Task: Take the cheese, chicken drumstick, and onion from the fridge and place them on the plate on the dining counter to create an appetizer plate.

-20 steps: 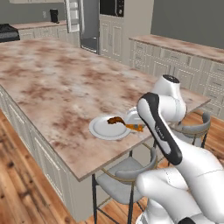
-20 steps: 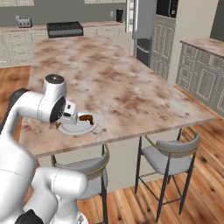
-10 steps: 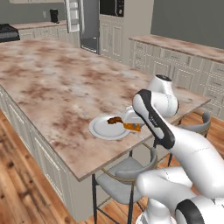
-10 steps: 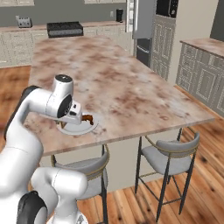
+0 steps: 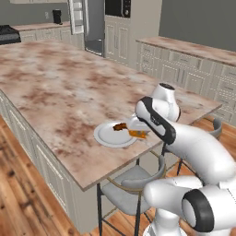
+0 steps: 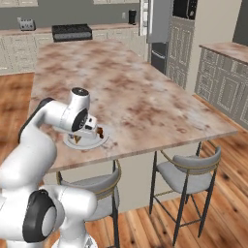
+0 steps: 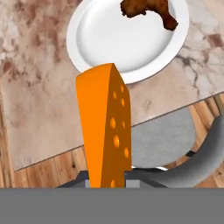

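Cheese (image 7: 105, 131) sits pinched in our gripper (image 7: 107, 183), an orange wedge held above the near edge of the dining counter (image 5: 60, 87), just short of the plate (image 7: 127, 39). Beyond it we see the chicken drumstick (image 7: 146, 11) lying on the plate's far side. Farther off stands the fridge (image 5: 90, 23).

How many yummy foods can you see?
2. The dark reddish-brown chicken drumstick lies on the round white plate; the orange cheese wedge is in the gripper. The arm may hide more.
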{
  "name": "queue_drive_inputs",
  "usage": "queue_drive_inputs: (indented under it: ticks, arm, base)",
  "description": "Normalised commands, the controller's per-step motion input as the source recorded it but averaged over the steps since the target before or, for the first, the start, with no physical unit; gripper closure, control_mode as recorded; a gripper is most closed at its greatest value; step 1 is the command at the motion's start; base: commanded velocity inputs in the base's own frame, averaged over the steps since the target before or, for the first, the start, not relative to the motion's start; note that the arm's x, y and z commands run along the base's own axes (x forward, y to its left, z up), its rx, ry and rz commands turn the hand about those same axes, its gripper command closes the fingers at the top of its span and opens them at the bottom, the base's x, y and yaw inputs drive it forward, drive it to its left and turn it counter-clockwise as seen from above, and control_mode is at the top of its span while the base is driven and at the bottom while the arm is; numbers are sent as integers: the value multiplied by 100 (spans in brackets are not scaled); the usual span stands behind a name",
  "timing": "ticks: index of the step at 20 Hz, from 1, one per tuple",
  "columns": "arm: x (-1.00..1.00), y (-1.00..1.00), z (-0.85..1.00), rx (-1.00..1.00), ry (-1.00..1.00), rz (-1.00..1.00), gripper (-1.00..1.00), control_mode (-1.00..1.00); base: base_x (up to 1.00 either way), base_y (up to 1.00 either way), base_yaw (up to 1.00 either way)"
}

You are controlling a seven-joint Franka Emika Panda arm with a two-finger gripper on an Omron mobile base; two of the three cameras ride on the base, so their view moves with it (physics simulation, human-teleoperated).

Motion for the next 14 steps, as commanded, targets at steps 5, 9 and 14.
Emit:
queue_drive_inputs:
  ticks: [5, 9, 14]
  arm:
    - [49, 0, -26, 0, 11, 0, 100, -100]
    - [54, 0, -23, 0, 8, 0, 100, -100]
    - [44, 0, -29, 0, 6, 0, 100, -100]
  base:
    - [0, 0, 0]
    - [0, 0, 0]
    - [0, 0, 0]
